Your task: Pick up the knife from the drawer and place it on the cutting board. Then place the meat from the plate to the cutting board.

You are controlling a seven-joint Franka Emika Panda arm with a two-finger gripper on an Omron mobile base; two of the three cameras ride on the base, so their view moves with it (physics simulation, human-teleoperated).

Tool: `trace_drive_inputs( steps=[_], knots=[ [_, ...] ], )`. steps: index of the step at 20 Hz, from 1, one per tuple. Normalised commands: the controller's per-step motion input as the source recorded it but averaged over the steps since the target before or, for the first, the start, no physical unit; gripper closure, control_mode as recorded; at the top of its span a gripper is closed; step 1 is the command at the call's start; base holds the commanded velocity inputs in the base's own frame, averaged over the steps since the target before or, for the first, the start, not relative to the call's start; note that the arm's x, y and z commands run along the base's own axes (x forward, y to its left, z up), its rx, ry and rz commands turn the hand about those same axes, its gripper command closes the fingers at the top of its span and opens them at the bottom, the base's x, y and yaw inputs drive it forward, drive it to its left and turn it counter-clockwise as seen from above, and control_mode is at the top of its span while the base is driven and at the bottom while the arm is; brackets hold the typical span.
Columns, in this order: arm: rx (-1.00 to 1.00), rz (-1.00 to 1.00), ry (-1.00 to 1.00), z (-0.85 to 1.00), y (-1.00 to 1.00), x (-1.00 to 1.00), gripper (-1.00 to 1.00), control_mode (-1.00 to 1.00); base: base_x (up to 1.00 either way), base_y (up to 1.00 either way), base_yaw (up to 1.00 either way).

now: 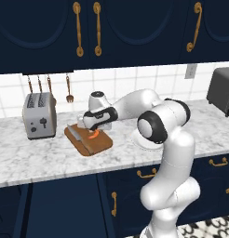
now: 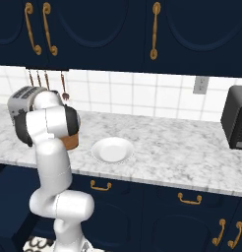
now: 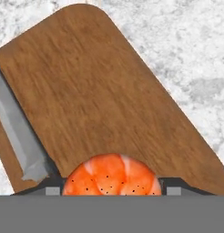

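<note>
The meat [image 3: 112, 175] sits curled between my fingertips [image 3: 52, 190] at the bottom of the hand view, its orange back arched up over the cutting board [image 3: 104, 95]; its curl runs across from one fingertip to the other; my gripper [image 1: 94, 131] looks clenched on the meat, the tips tight against both its ends. In the left base view the meat [image 1: 92, 135] shows as a small orange crescent right under my hand, over the middle of the cutting board [image 1: 88, 139]; whether it touches the wood or hangs just above it I cannot tell.

The knife [image 3: 18, 132] lies on the board along its edge, well to one side of the meat; its grey blade runs lengthwise with the board's long side; in the left base view the knife [image 1: 73, 132] lies on the half of the board nearer the toaster [image 1: 39, 116], slanting from the back of the worktop [image 1: 42, 158] toward its front edge.

The board lies aslant on the worktop, between the toaster and the plate [image 1: 139, 142]; the right base view gives the plate [image 2: 112, 149] whole, white and bare, near the front edge of the worktop [image 2: 167, 147], while my own arm hides most of the board [image 2: 71, 142] there; the hand view alone shows the blade and the meat's speckles up close.
</note>
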Motion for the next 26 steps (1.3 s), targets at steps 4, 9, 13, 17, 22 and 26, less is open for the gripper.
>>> trace_drive_inputs(
  steps=[4, 9, 13, 17, 22, 26],
  knots=[
    [0.00, 0.00, 0.00, 0.00, -0.09, 0.00, -1.00, -1.00, 0.00, 0.00, 0.00],
    [0.00, 0.00, 0.00, 0.00, -0.22, 0.00, -1.00, -1.00, 0.00, 0.00, 0.00],
    [0.00, 0.00, 0.00, 0.03, -0.35, -0.57, -1.00, -1.00, 0.00, 0.00, 0.00],
    [0.00, 0.00, -0.03, 0.00, -0.63, -0.93, -1.00, -1.00, 0.00, 0.00, 0.00],
    [0.00, 0.03, -0.01, 0.42, -0.51, -0.62, -1.00, -1.00, 0.00, 0.00, 0.00],
    [0.00, 0.10, 0.00, 0.88, -0.47, -0.57, -1.00, -1.00, 0.00, 0.00, 0.00]
  ],
)
